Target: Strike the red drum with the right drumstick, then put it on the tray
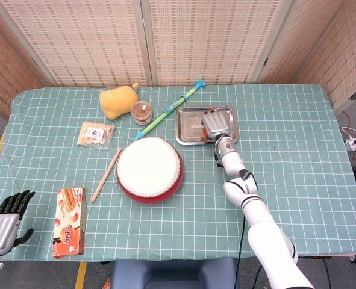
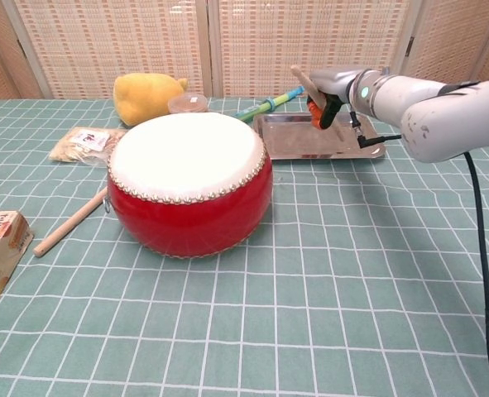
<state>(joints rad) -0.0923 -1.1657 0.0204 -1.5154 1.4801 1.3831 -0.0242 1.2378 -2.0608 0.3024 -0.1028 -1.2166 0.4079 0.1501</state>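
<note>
The red drum [image 1: 149,170] [image 2: 190,184] with its white skin stands at the table's middle. Behind and to its right lies the metal tray [image 1: 187,137] [image 2: 310,145]. My right hand [image 1: 217,124] [image 2: 333,88] hovers over the tray and grips the right drumstick [image 2: 300,78], whose wooden end pokes up and to the left of the fingers. In the head view the hand covers most of that stick. A second drumstick [image 1: 106,174] [image 2: 70,222] lies on the cloth left of the drum. My left hand [image 1: 6,220] rests at the near left corner, fingers apart, holding nothing.
A yellow plush [image 1: 117,101] [image 2: 149,88], a small jar [image 1: 142,112] and a blue-green rod [image 1: 168,111] [image 2: 265,105] lie behind the drum. A snack packet [image 1: 96,133] and a biscuit box [image 1: 70,220] sit to the left.
</note>
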